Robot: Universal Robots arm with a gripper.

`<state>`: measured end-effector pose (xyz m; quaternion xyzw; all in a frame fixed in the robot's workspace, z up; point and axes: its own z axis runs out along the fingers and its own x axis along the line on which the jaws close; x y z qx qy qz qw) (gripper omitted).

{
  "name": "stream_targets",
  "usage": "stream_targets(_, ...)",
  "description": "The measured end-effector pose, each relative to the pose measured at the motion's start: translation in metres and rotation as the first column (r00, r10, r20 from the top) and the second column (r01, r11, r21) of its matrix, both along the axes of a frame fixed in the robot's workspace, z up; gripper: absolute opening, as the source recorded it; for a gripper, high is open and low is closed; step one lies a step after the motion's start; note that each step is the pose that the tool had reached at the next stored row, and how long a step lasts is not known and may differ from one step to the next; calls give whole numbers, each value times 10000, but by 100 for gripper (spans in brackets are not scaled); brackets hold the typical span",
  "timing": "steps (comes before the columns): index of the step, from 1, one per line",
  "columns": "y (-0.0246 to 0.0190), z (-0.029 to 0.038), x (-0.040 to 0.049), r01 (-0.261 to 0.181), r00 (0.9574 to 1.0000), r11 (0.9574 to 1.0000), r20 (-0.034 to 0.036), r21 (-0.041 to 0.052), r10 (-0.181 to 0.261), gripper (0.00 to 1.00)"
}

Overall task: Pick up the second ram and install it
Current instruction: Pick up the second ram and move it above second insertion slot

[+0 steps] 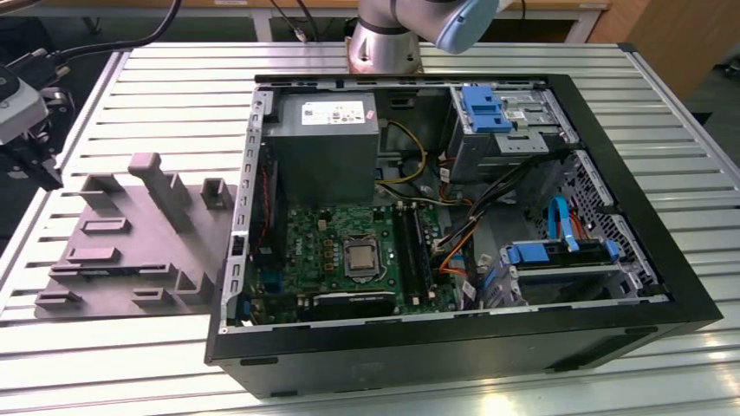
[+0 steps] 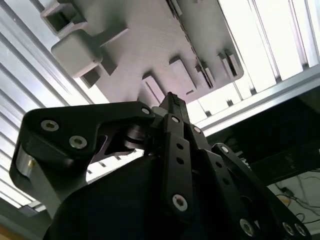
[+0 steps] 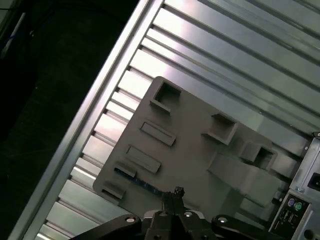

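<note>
My gripper (image 3: 175,192) hangs above the grey fixture block (image 3: 200,145), and its two fingers are pressed together with nothing between them. In the second wrist view the gripper (image 2: 172,98) again tapers to a single tip over the fixture block (image 2: 145,45). A thin dark strip with bluish marks (image 3: 134,178) lies along one edge of the block, close to the fingertips. It looks like the second ram. The exterior view has the arm's wrist head (image 1: 17,104) at its left edge, beside the fixture block (image 1: 127,243).
The open computer case (image 1: 647,260) stands at the exterior view's right of the fixture. Inside it are the motherboard (image 1: 335,243) and the long black memory slots (image 1: 411,251). Cables and blue drive brackets (image 1: 561,251) fill its right half. Everything rests on a ribbed metal table (image 1: 162,78).
</note>
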<state>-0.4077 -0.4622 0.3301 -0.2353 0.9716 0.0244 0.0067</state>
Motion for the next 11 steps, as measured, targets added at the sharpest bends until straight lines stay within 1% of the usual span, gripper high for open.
stream_targets(3, 0, -2, 0, -490, 9988, 9988, 0, 0, 490, 11)
stream_targets(5, 0, -3, 0, -810, 9967, 9967, 0, 0, 810, 11)
stream_targets(8, 0, -5, 0, -1297, 9915, 9915, 0, 0, 1297, 11)
stream_targets(11, 0, -6, 0, -1788, 9839, 9839, 0, 0, 1788, 11)
